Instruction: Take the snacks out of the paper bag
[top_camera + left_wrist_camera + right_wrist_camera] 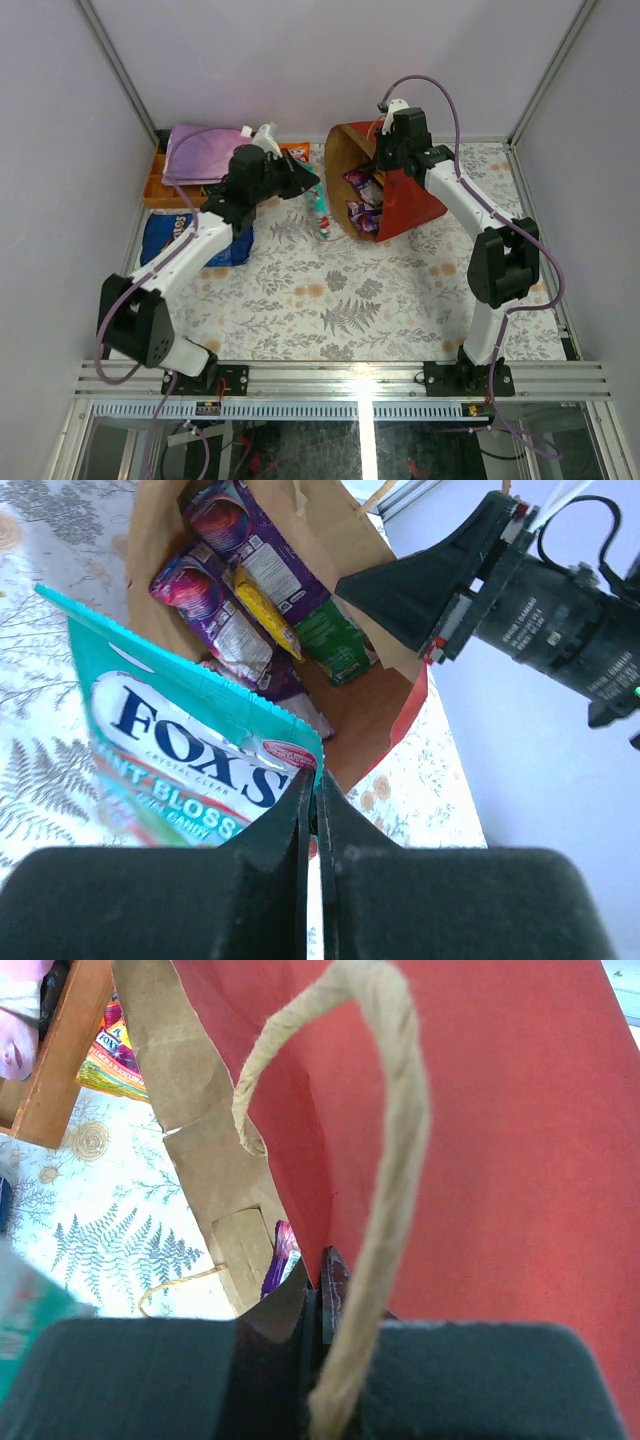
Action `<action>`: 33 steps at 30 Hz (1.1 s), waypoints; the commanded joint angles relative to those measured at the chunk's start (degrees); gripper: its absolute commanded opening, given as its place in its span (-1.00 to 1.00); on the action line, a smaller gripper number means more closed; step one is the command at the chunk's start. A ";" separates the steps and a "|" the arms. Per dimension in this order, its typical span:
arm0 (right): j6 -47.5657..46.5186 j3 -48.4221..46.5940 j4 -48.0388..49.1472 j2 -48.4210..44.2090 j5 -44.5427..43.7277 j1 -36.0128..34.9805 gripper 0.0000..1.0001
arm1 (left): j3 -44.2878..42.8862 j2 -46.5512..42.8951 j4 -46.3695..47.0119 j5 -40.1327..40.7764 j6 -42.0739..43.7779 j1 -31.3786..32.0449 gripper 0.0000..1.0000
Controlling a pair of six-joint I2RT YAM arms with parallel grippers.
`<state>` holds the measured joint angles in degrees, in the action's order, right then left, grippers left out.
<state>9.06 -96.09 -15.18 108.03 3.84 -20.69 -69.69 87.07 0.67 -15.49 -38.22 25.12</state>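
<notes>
Several glossy packets [232, 618] in red paper bag [412, 207]

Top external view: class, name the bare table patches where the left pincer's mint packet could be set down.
Free: the floral table between the arm bases, below the Fox's packet and paper bag. Crowded: far-left corner, with Doritos bag, orange tray, purple cloth.

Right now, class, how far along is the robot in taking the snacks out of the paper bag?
Done: the blue Doritos bag and an orange packet lie outside the bag. In hand: the left fingers pinch a teal Fox's packet before its mouth, and the right fingers grip the rim of the paper bag. Left: purple packets, a yellow packet and a green packet inside.
</notes>
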 commanded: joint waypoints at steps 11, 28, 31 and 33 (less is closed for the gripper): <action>0.03 -3.79 4.50 -1.25 1.65 -0.33 -1.00 | 22.07 -11.42 5.94 -24.14 -0.28 -12.97 -1.00; 1.81 -5.25 5.69 2.01 6.39 -0.40 -1.00 | 4.90 5.35 -25.62 -9.28 14.97 -13.16 -1.00; 2.50 -5.54 6.37 2.53 7.76 -0.35 -1.00 | -2.67 10.67 -31.08 -4.82 17.18 -13.60 -1.00; 2.48 -5.52 6.58 2.54 8.03 -0.40 -1.00 | -7.87 14.08 -34.85 -1.73 19.12 -13.83 -1.00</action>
<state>9.91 -97.91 -14.68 110.69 7.25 -20.69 -70.04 96.18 -22.22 -27.38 -24.73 11.94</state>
